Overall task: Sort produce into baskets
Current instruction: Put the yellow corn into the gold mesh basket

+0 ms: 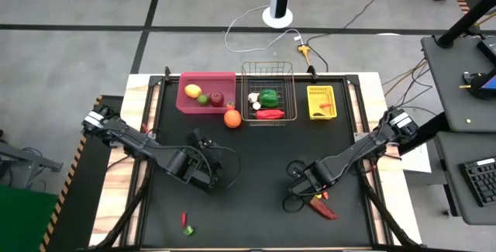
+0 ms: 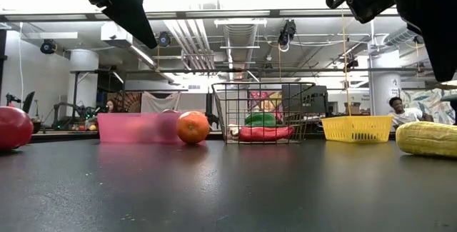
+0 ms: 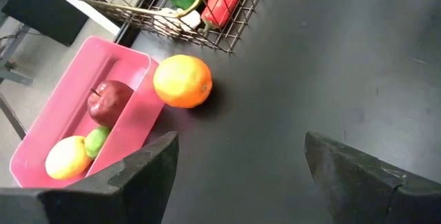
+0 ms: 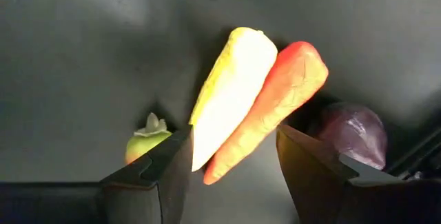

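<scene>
On the near left of the black bench (image 1: 256, 151) lie a small red chilli (image 1: 184, 219) and a green piece (image 1: 189, 230) just beside it, well apart from both arms. The left claw (image 3: 238, 162) hangs over the bench's left middle with its fingers spread wide and nothing between them; the orange (image 3: 182, 80) lies on the bench beyond its fingertips, apart from them.

Along the far edge, the pink bin (image 1: 207, 93) stands leftmost, holding a yellow lemon (image 1: 192, 90), a green lime (image 1: 202, 98) and a dark red apple (image 1: 217, 98). The orange touches or nearly touches that bin's near right corner, between it and the wire basket (image 1: 267, 91). The basket holds a green pepper (image 1: 269, 96), a red chilli pepper (image 1: 270, 114) and white garlic (image 1: 253, 97), with a further small piece too hard to make out. Further right, apart from the basket, stands the yellow bin (image 1: 321, 101) with something small and orange-red in it.

The right claw (image 4: 234, 162) points down over the near right of the bench, fingers partly open and gripping nothing. Between and just beyond its fingertips lie a corn cob (image 4: 231, 89) and a carrot (image 4: 272, 103), side by side and touching. A purple onion (image 4: 351, 133) sits by one finger and a small green-topped piece (image 4: 146, 141) by the other.
</scene>
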Tool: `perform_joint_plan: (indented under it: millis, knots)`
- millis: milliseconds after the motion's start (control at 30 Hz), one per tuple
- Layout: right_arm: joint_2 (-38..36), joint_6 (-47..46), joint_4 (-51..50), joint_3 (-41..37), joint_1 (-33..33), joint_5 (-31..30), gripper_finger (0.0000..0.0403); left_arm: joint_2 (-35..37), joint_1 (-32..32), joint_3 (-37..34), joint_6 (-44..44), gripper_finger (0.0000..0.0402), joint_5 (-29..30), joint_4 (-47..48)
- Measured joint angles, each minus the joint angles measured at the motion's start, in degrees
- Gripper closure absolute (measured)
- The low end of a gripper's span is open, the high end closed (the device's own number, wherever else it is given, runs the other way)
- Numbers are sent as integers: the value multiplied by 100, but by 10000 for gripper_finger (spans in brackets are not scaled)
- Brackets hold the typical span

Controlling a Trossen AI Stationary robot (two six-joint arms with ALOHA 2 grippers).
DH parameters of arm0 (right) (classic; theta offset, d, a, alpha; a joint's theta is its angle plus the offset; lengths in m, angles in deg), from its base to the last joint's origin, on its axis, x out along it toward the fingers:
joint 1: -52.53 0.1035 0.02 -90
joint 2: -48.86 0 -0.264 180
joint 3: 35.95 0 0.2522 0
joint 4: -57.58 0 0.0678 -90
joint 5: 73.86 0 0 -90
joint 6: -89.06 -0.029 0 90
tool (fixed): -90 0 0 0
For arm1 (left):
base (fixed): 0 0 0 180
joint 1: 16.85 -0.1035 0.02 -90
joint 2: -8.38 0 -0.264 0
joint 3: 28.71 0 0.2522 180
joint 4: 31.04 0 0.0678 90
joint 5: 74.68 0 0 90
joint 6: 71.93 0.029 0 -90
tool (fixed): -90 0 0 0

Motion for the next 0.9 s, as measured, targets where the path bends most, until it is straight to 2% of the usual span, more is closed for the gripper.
perform_joint_plan:
  millis: [200, 567, 900]
  knots:
    - [0, 2, 375, -89, -2, -66, 198, -2, -78, 0, 58, 106, 6, -7]
    - [0, -154, 781, -614, -2, -221, 126, -2, -96, -2, 153, 106, 7, -40]
    - [0, -212, 1760, -1332, -4, -238, 130, -4, -133, -4, 153, 106, 9, -46]
